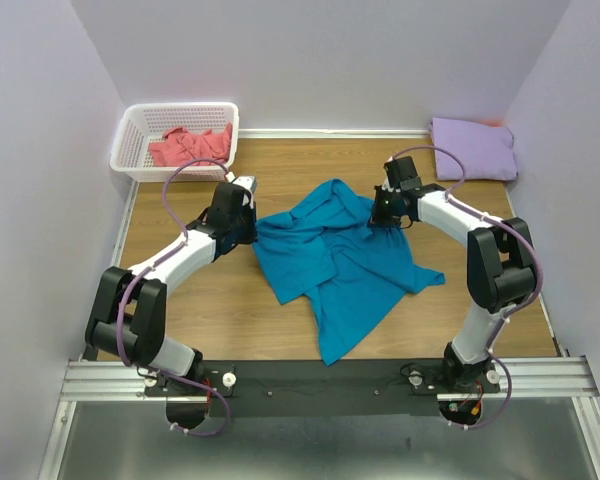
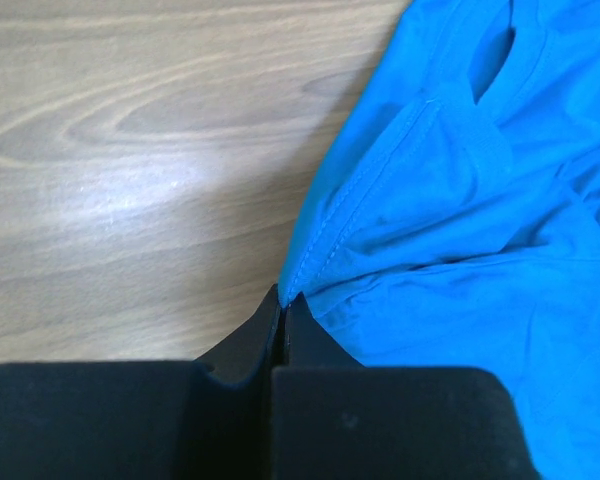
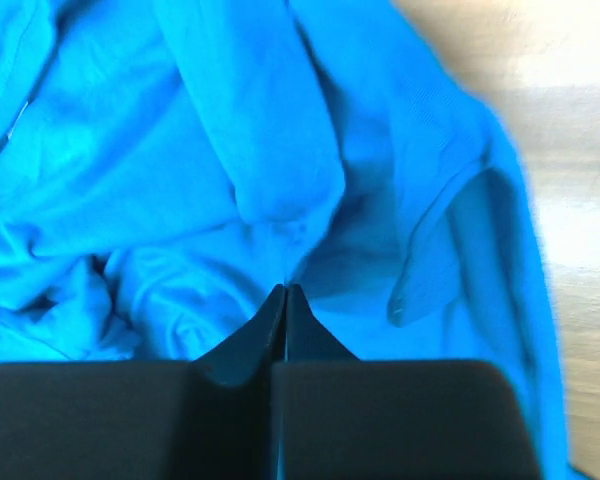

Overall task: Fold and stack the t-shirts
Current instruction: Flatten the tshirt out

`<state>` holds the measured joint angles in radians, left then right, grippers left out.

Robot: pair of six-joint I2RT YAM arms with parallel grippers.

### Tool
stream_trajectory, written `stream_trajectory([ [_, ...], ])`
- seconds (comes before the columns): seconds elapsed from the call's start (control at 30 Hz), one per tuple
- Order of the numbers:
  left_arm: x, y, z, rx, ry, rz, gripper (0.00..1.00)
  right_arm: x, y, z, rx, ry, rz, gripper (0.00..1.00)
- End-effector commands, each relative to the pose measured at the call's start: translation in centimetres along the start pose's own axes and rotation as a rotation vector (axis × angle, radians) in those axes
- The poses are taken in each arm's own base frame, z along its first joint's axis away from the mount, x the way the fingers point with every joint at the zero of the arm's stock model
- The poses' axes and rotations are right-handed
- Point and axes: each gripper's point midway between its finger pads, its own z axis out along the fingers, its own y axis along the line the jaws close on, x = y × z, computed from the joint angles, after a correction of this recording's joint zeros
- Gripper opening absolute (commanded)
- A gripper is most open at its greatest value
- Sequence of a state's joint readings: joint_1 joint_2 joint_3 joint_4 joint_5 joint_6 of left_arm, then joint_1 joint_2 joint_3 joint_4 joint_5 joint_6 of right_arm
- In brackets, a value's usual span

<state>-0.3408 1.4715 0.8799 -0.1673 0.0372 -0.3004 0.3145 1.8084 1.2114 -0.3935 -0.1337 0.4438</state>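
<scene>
The teal-blue t-shirt (image 1: 340, 260) lies crumpled and spread on the wooden table. My left gripper (image 1: 248, 228) is shut on its left hem edge; in the left wrist view the stitched hem (image 2: 380, 190) runs into the closed tips of the left gripper (image 2: 283, 296). My right gripper (image 1: 388, 212) is shut at the shirt's far right part; in the right wrist view a fold of the shirt (image 3: 280, 150) comes down to the closed tips of the right gripper (image 3: 285, 290). The pale lavender t-shirt (image 1: 472, 148) lies folded at the back right. The coral-pink t-shirt (image 1: 190, 146) lies bunched in the basket.
The white lattice basket (image 1: 130, 135) stands at the back left corner. Lavender walls close in the table on three sides. Bare wood (image 1: 230, 310) shows in front of the left arm and near the right front (image 1: 520, 300).
</scene>
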Motion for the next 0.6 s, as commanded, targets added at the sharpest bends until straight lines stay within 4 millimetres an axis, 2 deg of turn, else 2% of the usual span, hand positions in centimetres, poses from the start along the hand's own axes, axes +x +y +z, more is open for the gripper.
stream_trajectory([
  [0.0, 1.0, 0.9, -0.8, -0.019, 0.009, -0.036, 0.0, -4.1, 0.2, -0.6, 0.045, -0.119, -0.044, 0.01],
  [0.03, 1.1, 1.1, -0.9, -0.02, 0.009, -0.042, 0.0, -5.9, 0.1, -1.1, 0.07, -0.161, -0.078, 0.0],
  [0.13, 1.7, 1.3, -1.1, -0.018, 0.015, -0.065, 0.0, -8.7, -1.2, -1.0, 0.181, -0.211, -0.151, 0.01],
  [0.17, 1.7, 1.3, -1.3, -0.017, 0.012, -0.073, 0.0, -11.3, -0.6, -1.8, 0.19, -0.268, -0.171, 0.01],
  [0.23, 2.4, 1.6, -1.3, -0.018, 0.022, -0.085, 0.0, -14.4, -0.4, -2.3, 0.237, -0.335, -0.217, 0.0],
  [0.27, 2.6, 1.8, -1.4, -0.021, 0.026, -0.096, 0.0, -15.6, -1.6, -1.6, 0.315, -0.347, -0.257, 0.0],
  [0.3, 2.8, 1.9, -1.5, -0.02, 0.029, -0.104, 0.0, -17.4, -1.6, -1.6, 0.347, -0.381, -0.276, 0.01],
  [0.33, 3.2, 1.9, -1.5, -0.017, 0.038, -0.108, 0.0, -20.9, -0.6, -3.1, 0.363, -0.469, -0.28, 0.0],
  [0.37, 3.4, 1.9, -1.6, -0.017, 0.041, -0.114, 0.0, -23.0, -0.9, -3.9, 0.43, -0.521, -0.289, 0.01],
  [0.4, 3.8, 2.1, -1.6, -0.022, 0.047, -0.118, 0.0, -25.4, -0.5, -3.3, 0.451, -0.568, -0.285, 0.11],
  [0.47, 4.1, 2.3, -1.6, -0.025, 0.053, -0.125, 0.0, -27.8, -0.6, -3.7, 0.507, -0.629, -0.274, 0.32],
  [0.5, 4.2, 2.5, -1.7, -0.028, 0.053, -0.129, 0.0, -28.7, 0.0, -4.1, 0.499, -0.657, -0.273, 0.56],
  [0.57, 4.4, 2.9, -1.7, -0.041, 0.055, -0.132, 0.0, -28.5, 0.6, -4.2, 0.457, -0.652, -0.267, 0.68],
])
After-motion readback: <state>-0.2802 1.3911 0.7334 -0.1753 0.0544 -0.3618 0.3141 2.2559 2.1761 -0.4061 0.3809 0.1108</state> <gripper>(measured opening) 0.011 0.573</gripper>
